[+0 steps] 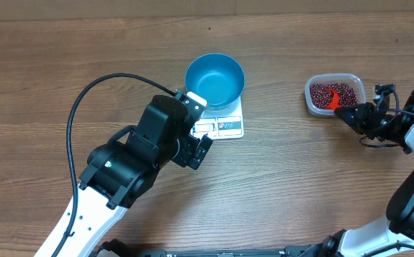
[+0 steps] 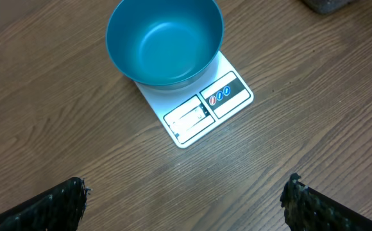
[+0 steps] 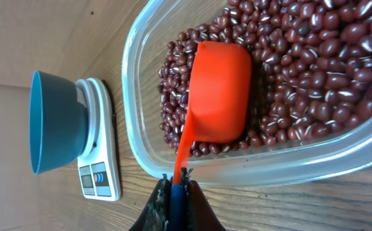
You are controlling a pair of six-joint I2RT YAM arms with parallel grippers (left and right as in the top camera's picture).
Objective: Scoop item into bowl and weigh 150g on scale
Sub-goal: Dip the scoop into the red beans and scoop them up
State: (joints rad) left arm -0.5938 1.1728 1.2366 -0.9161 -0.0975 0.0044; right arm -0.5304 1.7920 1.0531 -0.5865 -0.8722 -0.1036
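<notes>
The empty blue bowl point(image 1: 215, 80) point(image 2: 165, 40) point(image 3: 54, 122) stands on the white scale point(image 1: 225, 126) point(image 2: 206, 108) point(image 3: 97, 173). Dark red beans point(image 1: 334, 94) point(image 3: 314, 70) fill a clear tub point(image 1: 334, 96) point(image 3: 250, 168) at the right. My right gripper point(image 1: 350, 114) point(image 3: 176, 186) is shut on the handle of an orange scoop point(image 1: 332, 103) point(image 3: 219, 93), whose cup rests among the beans in the tub. My left gripper point(image 1: 200, 146) point(image 2: 185, 199) is open, hovering over bare wood just in front of the scale, with nothing between its fingers.
The left arm's black cable point(image 1: 93, 93) loops over the table to the left of the bowl. The wooden tabletop point(image 1: 285, 178) stretches between the scale and the tub.
</notes>
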